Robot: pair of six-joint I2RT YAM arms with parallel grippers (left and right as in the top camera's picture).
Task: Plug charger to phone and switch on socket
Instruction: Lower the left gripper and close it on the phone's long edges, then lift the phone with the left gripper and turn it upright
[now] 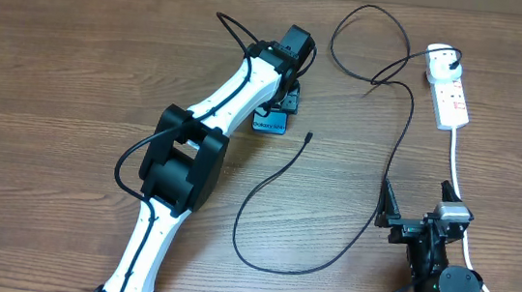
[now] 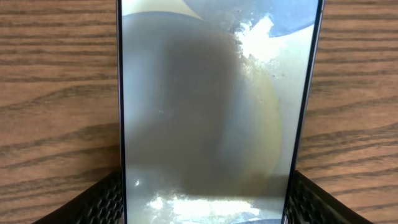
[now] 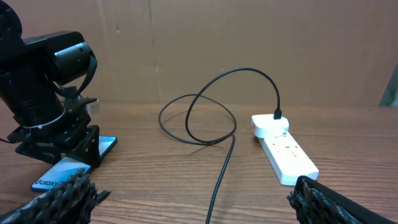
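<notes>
left wrist shows the phone (image 2: 205,112) lying between the left jaws, grip unclear; right jaws wide open, empty.

Brown wood-grain tabletop (image 1: 46,65), evenly lit; beyond the right pincer (image 3: 198,200), at its far edge, stands a plain brown board wall (image 3: 186,43).

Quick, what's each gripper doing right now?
Left gripper: straddling the phone, grip cannot be told.
Right gripper: open, empty.
</notes>
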